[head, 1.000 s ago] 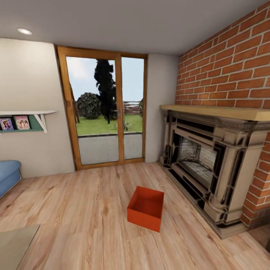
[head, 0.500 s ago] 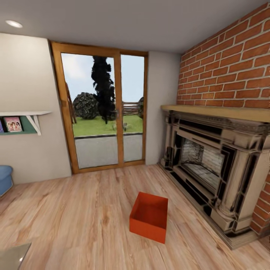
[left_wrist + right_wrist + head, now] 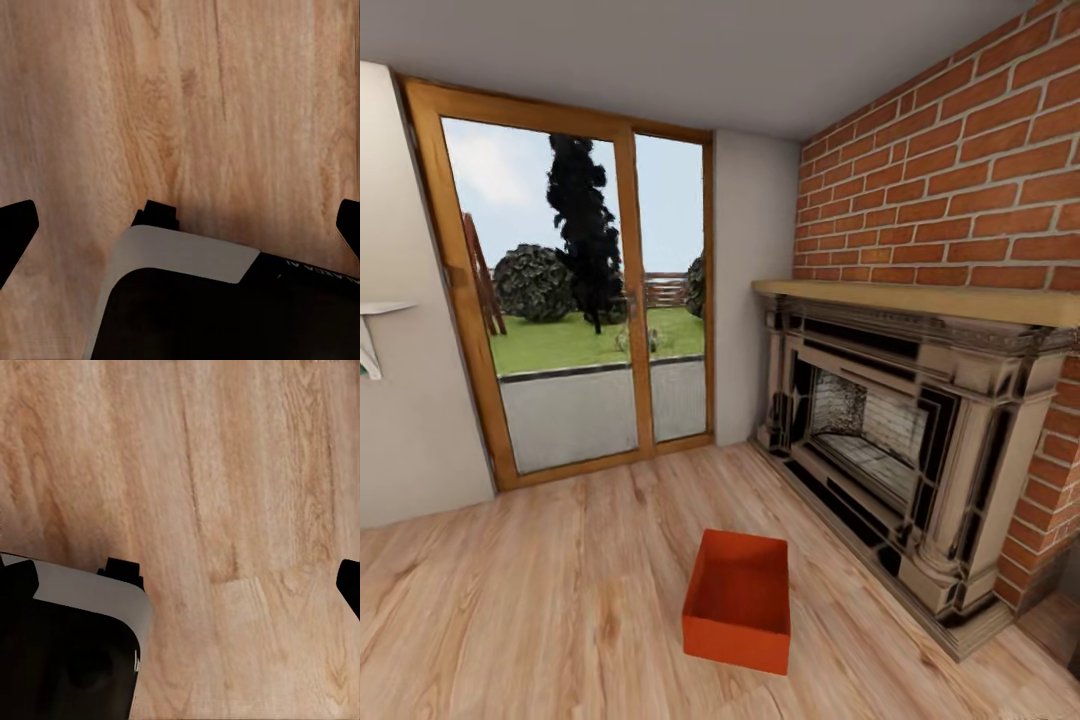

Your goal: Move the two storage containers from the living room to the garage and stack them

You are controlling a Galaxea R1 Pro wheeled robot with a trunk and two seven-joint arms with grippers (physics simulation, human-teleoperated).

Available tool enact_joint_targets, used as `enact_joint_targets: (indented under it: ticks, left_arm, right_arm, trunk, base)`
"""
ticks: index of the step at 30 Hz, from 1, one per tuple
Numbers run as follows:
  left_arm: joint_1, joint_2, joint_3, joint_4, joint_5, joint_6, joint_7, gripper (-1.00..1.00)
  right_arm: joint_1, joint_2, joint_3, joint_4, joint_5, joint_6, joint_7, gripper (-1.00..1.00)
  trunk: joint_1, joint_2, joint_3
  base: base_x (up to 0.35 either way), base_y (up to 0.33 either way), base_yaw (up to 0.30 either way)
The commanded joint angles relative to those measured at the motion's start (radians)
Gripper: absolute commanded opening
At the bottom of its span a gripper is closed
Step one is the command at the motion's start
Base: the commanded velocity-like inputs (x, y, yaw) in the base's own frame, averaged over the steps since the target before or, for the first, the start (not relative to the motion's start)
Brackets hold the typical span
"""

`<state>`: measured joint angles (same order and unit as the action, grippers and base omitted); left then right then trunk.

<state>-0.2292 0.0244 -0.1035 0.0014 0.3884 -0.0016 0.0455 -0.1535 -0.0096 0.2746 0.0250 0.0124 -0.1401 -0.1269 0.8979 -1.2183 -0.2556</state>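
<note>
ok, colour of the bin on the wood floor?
Orange-red storage container, plain walls, clearest in the head view.

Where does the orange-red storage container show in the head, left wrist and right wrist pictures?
Head view: storage container sits low and centre on the wood-plank floor, left of the fireplace.
Left wrist view: not in it; plank floor beneath the left claw.
Right wrist view: not in it; plank floor beneath the right claw.
Shared landmark: the wood-plank floor.

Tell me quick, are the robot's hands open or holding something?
Left gripper: open, holding nothing.
Right gripper: open, holding nothing.
</note>
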Motion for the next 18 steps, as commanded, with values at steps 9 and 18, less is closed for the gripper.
enact_joint_targets:
  ticks: [9, 18]
  left_arm:
    - [0.000, 0.000, -0.008, 0.000, 0.009, -0.001, 0.002, 1.00]
    - [-0.001, 0.000, -0.008, 0.000, 0.009, 0.000, 0.002, 1.00]
  right_arm:
    - [-0.001, 0.000, 0.005, 0.003, 0.001, -0.004, -0.003, 1.00]
    - [-0.001, -0.001, 0.006, 0.003, 0.000, -0.006, -0.004, 1.00]
  trunk:
    - [0.001, -0.001, -0.001]
    - [0.001, -0.001, -0.001]
  base:
    - [0.318, 0.185, -0.287]
    - [0.317, 0.185, -0.056]
